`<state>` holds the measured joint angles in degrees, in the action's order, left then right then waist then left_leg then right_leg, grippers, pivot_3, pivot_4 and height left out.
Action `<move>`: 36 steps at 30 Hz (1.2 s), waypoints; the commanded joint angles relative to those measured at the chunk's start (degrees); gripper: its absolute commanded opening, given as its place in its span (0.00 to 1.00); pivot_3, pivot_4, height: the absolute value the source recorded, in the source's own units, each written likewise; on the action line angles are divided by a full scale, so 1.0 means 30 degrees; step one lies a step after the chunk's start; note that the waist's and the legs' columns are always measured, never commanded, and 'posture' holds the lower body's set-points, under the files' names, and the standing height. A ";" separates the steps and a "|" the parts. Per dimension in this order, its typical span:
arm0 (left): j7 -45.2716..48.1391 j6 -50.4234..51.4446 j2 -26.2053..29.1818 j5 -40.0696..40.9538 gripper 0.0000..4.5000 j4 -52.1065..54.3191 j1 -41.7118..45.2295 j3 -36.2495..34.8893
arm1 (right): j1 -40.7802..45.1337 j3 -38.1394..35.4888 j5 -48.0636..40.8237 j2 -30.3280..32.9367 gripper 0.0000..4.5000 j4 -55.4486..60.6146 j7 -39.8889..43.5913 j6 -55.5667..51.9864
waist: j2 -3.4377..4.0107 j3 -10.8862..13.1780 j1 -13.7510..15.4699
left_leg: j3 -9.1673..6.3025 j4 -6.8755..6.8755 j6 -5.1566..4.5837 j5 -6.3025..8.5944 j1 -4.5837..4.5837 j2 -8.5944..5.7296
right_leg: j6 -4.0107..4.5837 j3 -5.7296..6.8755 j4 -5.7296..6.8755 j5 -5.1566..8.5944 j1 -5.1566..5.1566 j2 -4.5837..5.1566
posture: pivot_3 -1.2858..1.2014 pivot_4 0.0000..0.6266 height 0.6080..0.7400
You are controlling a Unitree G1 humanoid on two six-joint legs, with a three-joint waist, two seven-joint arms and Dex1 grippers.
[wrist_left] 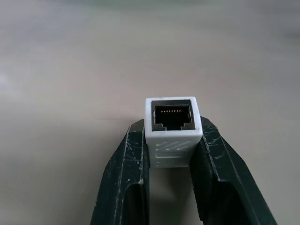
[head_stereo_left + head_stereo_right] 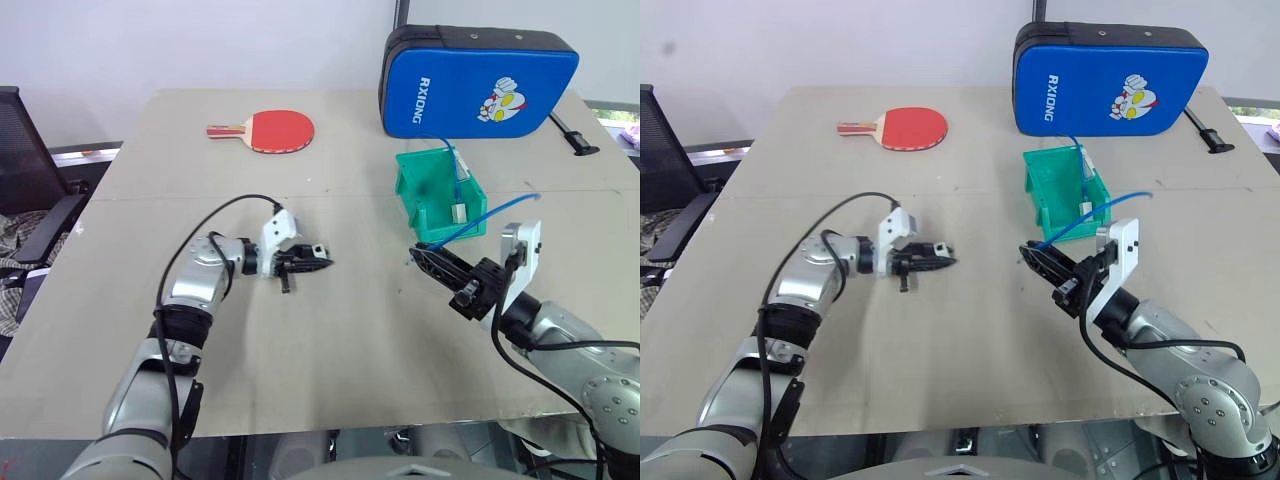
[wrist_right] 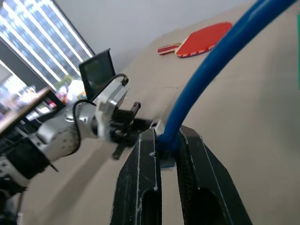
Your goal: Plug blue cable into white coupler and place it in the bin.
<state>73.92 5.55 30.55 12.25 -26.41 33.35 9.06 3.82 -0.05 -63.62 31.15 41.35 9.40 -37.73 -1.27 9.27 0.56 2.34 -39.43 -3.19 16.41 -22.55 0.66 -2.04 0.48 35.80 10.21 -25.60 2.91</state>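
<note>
Beige table [image 2: 330,340], two panels butted along a seam across the middle. Plain white wall [image 2: 220,40] behind the far edge. Black office chair [image 2: 30,180] at the table's left side, some cloth below it. Right wrist view: a tall window with vertical blinds [image 3: 42,42], bright daylight coming through. Even, soft light over the tabletop, shadows faint.

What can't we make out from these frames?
- blue cable plug tip: hidden between the right tool fingers, right wrist view.
- white coupler rear socket: hidden between the left tool fingers, left wrist view.
- Small white item in the bin: too small, head views.
</note>
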 commanded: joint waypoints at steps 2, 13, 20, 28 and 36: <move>0.0673 0.1311 -0.1085 0.0475 0.13 0.3852 0.0089 0.1407 | 0.3791 0.2251 0.3015 0.0552 0.00 -0.1067 0.1859 -0.0654 | 0.0001 0.0000 0.0025 | -0.0010 -0.0014 -0.0001 -0.0001 -0.0005 -0.0004 | 0.0004 0.0003 0.0005 0.0000 0.0001 -0.0005 | 0.52 0.24 0.93; 0.0298 -0.0939 -0.2166 -0.2560 0.13 0.3157 0.0644 0.4337 | 0.6904 0.7377 1.0922 0.1585 0.00 -0.6460 0.8358 0.0878 | -0.0004 -0.0005 0.0040 | -0.0056 -0.0011 -0.0004 -0.0001 -0.0036 -0.0044 | 0.0006 0.0034 -0.0001 -0.0002 -0.0012 -0.0037 | 0.52 0.24 0.93; 0.0587 -0.1047 -0.1935 -0.2733 0.13 0.3018 0.0787 0.4437 | 0.6397 0.5922 1.0515 0.1016 0.00 -0.6028 0.9838 0.0423 | -0.0005 -0.0006 0.0038 | -0.0070 -0.0014 -0.0004 -0.0001 -0.0026 -0.0020 | 0.0004 0.0039 0.0014 -0.0002 -0.0009 -0.0037 | 0.52 0.24 0.93; 0.0898 -0.1336 -0.1768 -0.2933 0.13 0.2809 0.0986 0.4497 | 0.6000 0.4832 1.0058 0.0438 0.00 -0.5377 1.0125 -0.0470 | -0.0005 -0.0006 0.0035 | -0.0077 -0.0015 -0.0004 -0.0001 -0.0026 -0.0020 | 0.0004 0.0045 0.0019 -0.0004 -0.0009 -0.0037 | 0.52 0.24 0.93; 0.1127 -0.1234 -0.1819 -0.2894 0.13 0.3042 0.0983 0.4558 | 0.5679 0.6233 1.2254 0.0867 0.00 -0.5942 1.0881 -0.0179 | -0.0003 -0.0009 0.0029 | -0.0070 -0.0019 -0.0004 -0.0002 -0.0020 -0.0026 | 0.0004 0.0040 0.0021 -0.0004 -0.0005 -0.0034 | 0.52 0.24 0.93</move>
<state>76.73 2.13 25.11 3.48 -18.35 35.73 22.63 20.90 17.72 -27.93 33.45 22.61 41.12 -38.18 -1.28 9.24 0.64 2.12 -39.49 -3.21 16.40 -22.60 0.58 -2.03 0.61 35.88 10.20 -25.61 2.81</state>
